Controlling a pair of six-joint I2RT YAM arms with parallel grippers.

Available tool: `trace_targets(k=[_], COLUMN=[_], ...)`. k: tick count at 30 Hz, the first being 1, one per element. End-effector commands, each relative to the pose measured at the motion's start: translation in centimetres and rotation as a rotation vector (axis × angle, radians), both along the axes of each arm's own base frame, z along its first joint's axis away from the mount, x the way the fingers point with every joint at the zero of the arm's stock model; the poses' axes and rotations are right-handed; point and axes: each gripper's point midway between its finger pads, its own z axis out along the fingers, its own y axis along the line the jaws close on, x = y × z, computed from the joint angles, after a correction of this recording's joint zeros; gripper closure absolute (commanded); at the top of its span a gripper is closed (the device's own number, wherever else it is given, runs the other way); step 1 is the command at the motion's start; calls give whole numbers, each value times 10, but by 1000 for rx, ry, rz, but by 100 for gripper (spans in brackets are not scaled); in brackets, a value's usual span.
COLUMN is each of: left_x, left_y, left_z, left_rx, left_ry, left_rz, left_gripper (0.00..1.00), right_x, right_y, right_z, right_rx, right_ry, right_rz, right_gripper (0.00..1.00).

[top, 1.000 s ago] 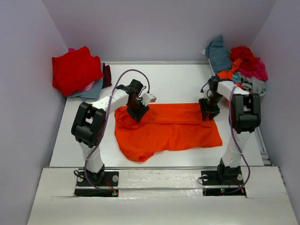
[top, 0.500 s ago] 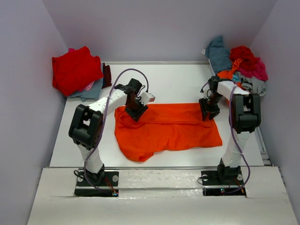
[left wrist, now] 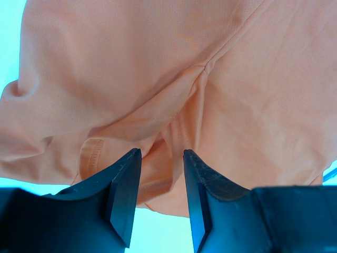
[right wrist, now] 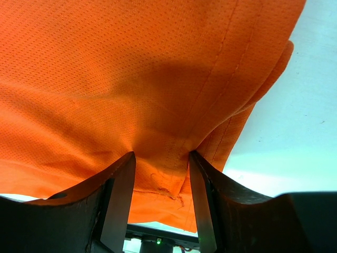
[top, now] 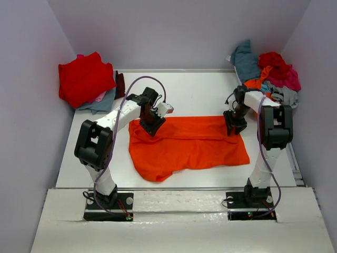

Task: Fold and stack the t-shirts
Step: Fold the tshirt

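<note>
Spread wide across mid-frame on the white surface [top: 200, 95]: orange t-shirt [top: 189, 145]. Left hand open above its upper-left part, right hand open at upper-right corner, cloth mostly flat between both. Folded red t-shirt [top: 84, 78] upper left.

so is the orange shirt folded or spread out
Partly folded: the orange t-shirt lies as a wide band on the table, doubled layers showing at its right edge, not a compact fold.
</note>
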Motion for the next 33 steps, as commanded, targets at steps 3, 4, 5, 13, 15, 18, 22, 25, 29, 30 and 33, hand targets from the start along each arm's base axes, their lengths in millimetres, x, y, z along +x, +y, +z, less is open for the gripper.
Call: trace_targets(k=[3, 4, 5, 13, 15, 18, 22, 25, 29, 30, 33], left_x=[-7, -8, -11, -24, -25, -26, -22, -18, -6, -4, 2], left_y=[2, 2, 1, 3, 3, 3, -2, -8, -18, -20, -25], left_z=[20, 21, 20, 7, 5, 2, -1, -4, -2, -2, -8], left_rx=[-19, -23, -23, -29, -32, -32, -46, -62, -84, -88, -91], left_ry=[-29, -27, -13, 31, 34, 37, 39, 51, 46, 47, 59], left_rz=[10, 8, 6, 1, 0, -2, -5, -14, -24, -26, -30], left_gripper=[51, 51, 51, 52, 52, 52, 52, 52, 52, 52, 52], right_x=[2, 2, 2, 1, 1, 1, 1, 2, 3, 2, -1], right_y=[-3, -3, -3, -3, -3, -3, -3, -3, -4, -4, -4], right_z=[-15, -15, -15, -16, -16, -16, -16, -15, -12, -12, -13], right_rx=[-15, -15, -15, -14, -12, -14, -14, -17, -18, -18, -20], right_ry=[-11, -12, -12, -9, -6, -8, -5, -5, -8, -6, -1], right_rz=[18, 18, 16, 18, 18, 18, 19, 19, 21, 21, 23], right_gripper=[49, 49, 49, 49, 49, 48, 49, 49, 49, 49, 49])
